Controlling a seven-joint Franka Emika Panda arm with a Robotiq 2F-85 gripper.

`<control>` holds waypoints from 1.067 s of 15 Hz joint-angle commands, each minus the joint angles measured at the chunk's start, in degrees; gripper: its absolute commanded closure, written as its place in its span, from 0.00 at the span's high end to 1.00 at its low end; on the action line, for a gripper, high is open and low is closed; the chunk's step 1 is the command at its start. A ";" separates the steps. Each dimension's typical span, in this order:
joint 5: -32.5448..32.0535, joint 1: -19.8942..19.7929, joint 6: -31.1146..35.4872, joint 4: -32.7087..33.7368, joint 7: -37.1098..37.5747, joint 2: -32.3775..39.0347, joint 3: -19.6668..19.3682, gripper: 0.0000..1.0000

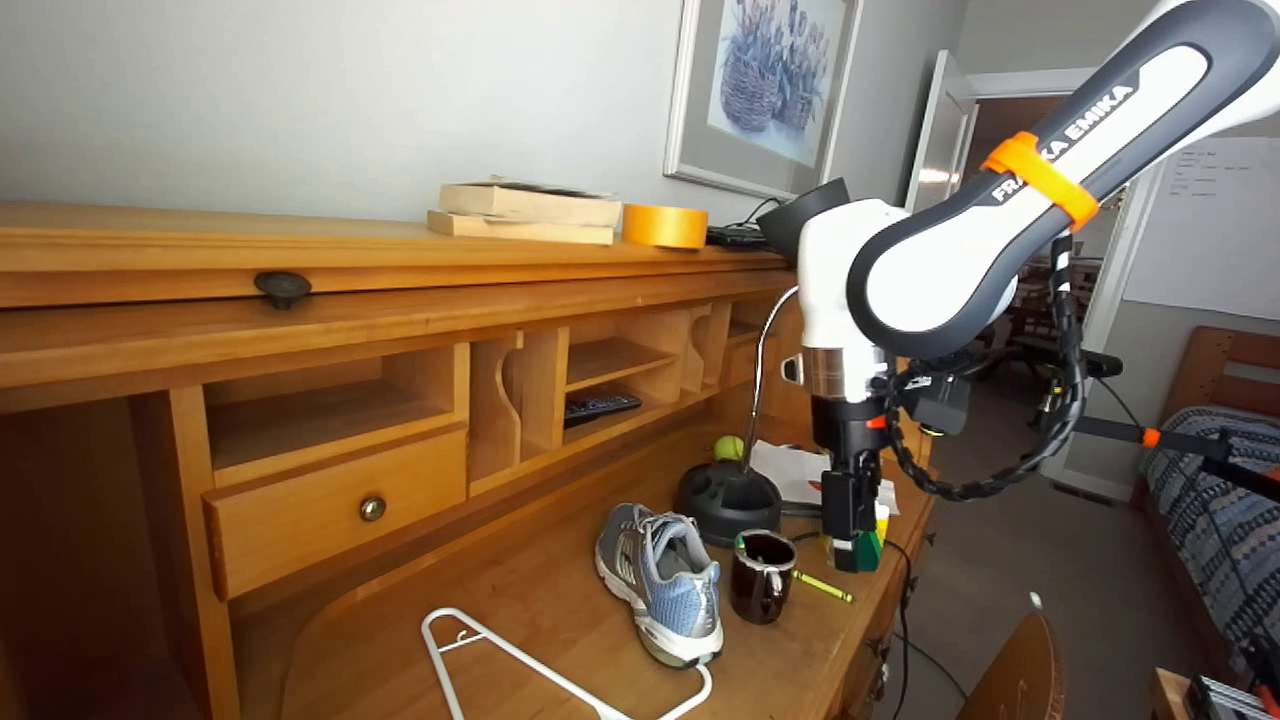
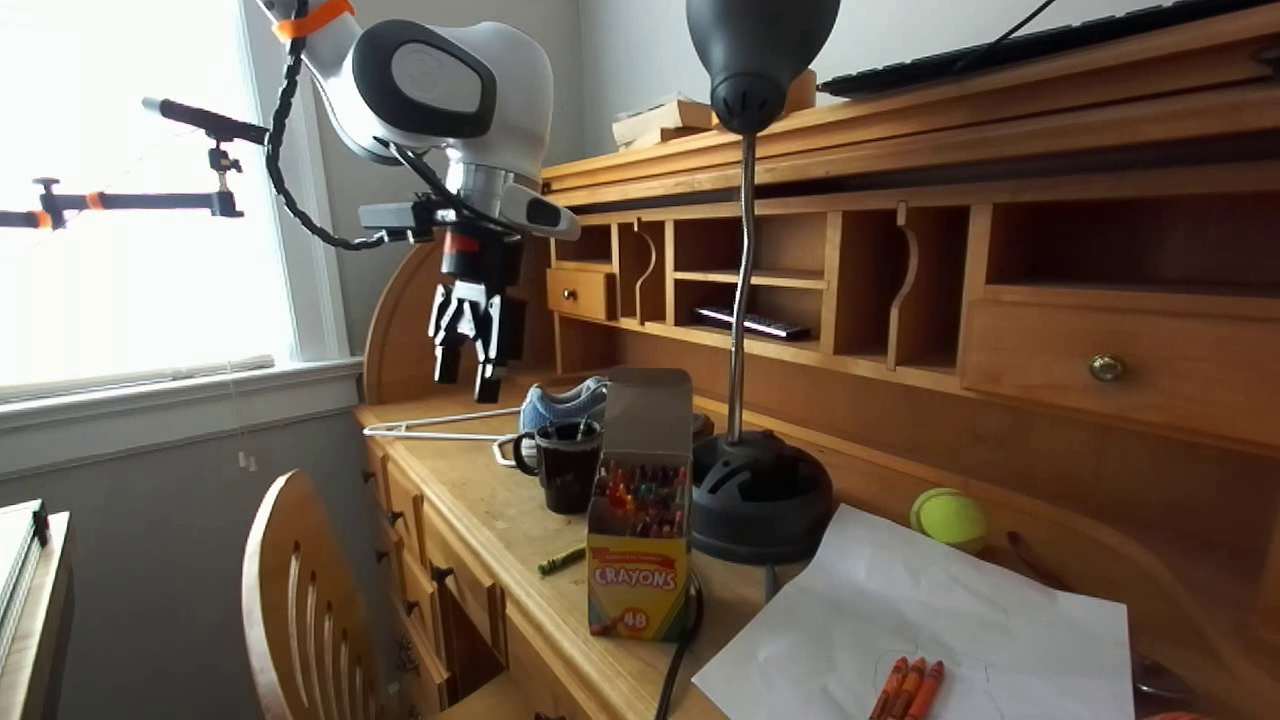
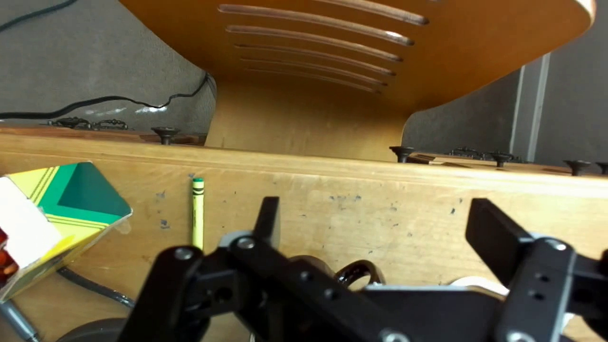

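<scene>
**One mug (image 2: 572,470), four loose crayons, jaws spread wide above the desk (image 3: 342,228)**

Counts first. Mugs: one, dark, upright on the desk, lower centre in both exterior views. One slim green item shows inside it, kind too small to make out. Loose crayons: four. One green crayon (image 3: 198,213) on bare wood, left of centre in the wrist view; three orange crayons (image 2: 907,688) side by side on one white sheet (image 2: 1050,620), bottom right of an exterior view. Crayon box (image 2: 640,590): one, lid up, packed too tight to count. One tennis ball (image 2: 948,518) near the sheet, right side of frame. One grey-blue shoe (image 1: 660,580), just beside the mug; one white hanger (image 1: 548,671), bottom centre. One lamp (image 1: 730,500), base behind the mug.

Arm pose: arm (image 1: 935,290) enters upper right in an exterior view, slopes down-left to the wrist, then drops straight. Gripper (image 2: 467,376) points down, right of centre, higher in frame than the mug and apart from it. Wrist view: two fingers (image 3: 491,228) far apart, mug handle visible between them, grip unloaded.
</scene>
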 commanded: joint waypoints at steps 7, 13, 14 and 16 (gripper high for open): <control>-0.43 -0.14 -0.12 -2.47 -1.33 -2.59 -0.71 1.00; 1.66 -0.42 5.63 -3.50 -2.49 0.67 -0.94 1.00; 1.87 -0.50 6.90 -3.80 -2.74 1.21 -0.93 1.00; 1.02 -0.71 9.82 -4.62 -2.17 2.32 -1.04 1.00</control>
